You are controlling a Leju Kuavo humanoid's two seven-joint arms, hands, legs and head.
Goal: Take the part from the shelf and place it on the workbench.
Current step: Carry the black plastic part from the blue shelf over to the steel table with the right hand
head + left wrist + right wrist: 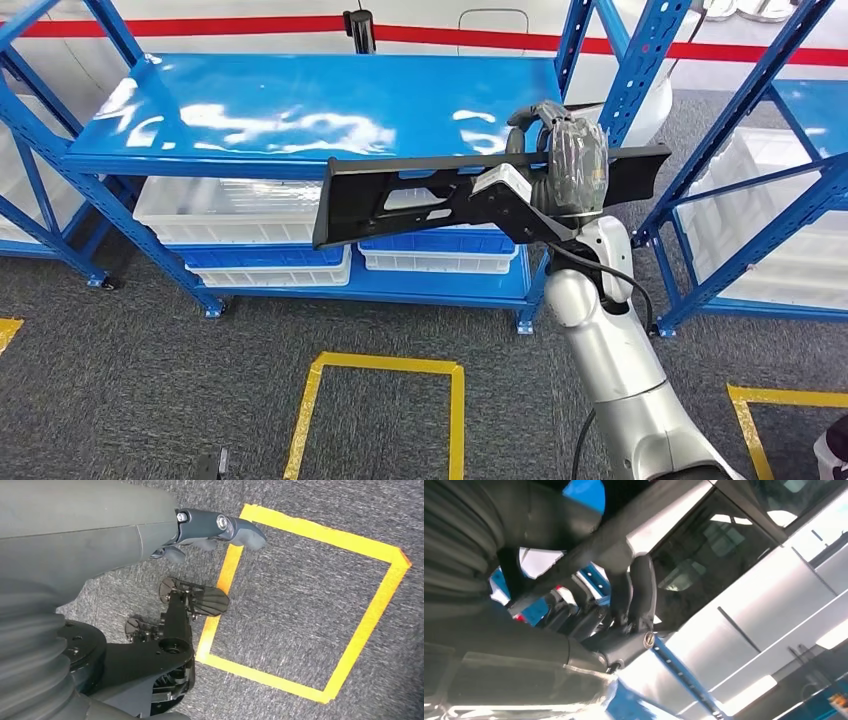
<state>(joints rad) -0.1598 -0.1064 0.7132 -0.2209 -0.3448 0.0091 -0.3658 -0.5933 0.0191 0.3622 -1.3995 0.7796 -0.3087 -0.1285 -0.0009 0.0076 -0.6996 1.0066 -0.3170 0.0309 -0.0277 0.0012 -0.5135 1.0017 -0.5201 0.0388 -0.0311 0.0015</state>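
**Right hand holds the black part in front of the blue shelf**

The right hand (560, 160), centre right of the frame, is raised on its upright silver arm with fingers wrapped around the long black part (440, 195). The part lies nearly level, its long axis running left to right, before the shelf (300, 110). The left hand (210, 535) hangs over the grey floor (310, 595), fingers loosely apart, holding nothing.

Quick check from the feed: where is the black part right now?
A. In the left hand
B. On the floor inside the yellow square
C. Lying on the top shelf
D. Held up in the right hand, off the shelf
D: the right hand grips the part in front of the shelf, clear of its surface.
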